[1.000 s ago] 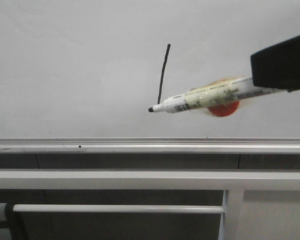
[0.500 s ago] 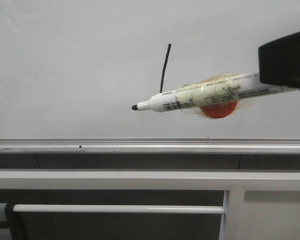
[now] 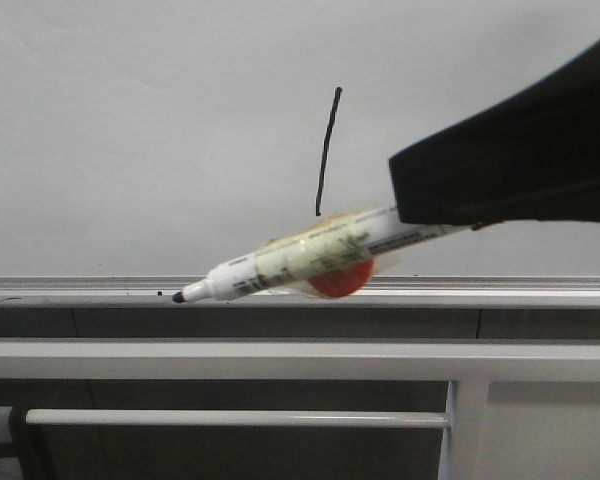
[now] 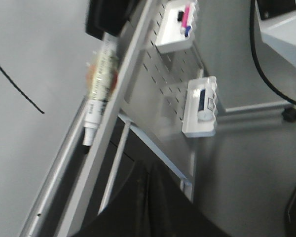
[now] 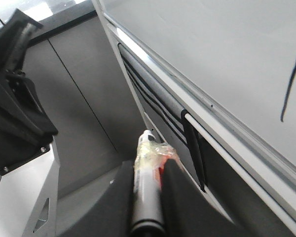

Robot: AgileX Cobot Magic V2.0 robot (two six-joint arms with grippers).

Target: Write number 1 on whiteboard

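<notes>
The number 1 [image 3: 326,150] stands finished on the whiteboard [image 3: 130,130], slightly slanted; the right gripper [image 5: 149,190] is clamped on the marker [image 3: 290,262], tip down by the bottom rail [image 3: 80,292]; judged best to draw clear without smudging; the left gripper's state cannot be told.

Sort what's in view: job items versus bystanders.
Job: whiteboard, the number 1 already drawn, marker clamped in the right gripper.

Bystanders: frame bars, two white trays holding markers on the perforated panel, left gripper.
</notes>
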